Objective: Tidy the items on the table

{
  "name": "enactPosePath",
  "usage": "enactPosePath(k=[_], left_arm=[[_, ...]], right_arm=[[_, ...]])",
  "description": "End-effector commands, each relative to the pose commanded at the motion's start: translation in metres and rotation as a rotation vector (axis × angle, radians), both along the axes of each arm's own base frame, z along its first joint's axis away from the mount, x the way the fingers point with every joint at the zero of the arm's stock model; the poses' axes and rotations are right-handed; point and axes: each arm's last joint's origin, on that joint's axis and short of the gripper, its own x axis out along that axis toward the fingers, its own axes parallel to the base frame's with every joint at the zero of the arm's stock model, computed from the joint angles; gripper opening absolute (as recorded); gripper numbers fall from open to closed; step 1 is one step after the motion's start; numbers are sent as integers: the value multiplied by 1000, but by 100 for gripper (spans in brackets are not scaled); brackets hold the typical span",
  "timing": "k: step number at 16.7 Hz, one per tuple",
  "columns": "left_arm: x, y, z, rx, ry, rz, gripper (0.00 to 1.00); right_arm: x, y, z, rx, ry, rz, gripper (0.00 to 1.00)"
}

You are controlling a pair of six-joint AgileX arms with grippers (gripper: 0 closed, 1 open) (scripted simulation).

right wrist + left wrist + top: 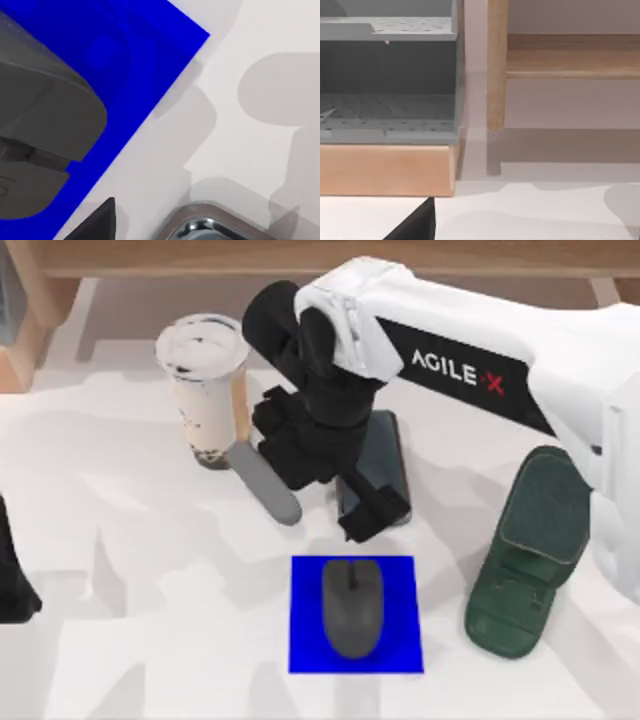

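Right pincer over smartphone

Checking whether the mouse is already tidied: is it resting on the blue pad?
Touching. The top view shows the mouse lying wholly within the blue pad; the right wrist view shows its grey body directly against the blue surface, no gap.

Right arm: glossy white rounded shell with a black panel lettered "AGILE·X" in white, red X; black wrist and black gripper.
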Motion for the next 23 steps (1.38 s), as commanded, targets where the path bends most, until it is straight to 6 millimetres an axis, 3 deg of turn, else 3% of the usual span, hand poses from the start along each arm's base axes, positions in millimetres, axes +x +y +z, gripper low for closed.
enactPosePath(k=[11, 23], left_arm=[[0, 0, 0, 0, 0, 0, 100], [0, 0, 0, 0, 0, 0, 100]], right_arm=[[53, -27, 6, 38, 79, -871, 100], [69, -42, 20, 28, 125, -1717, 100]])
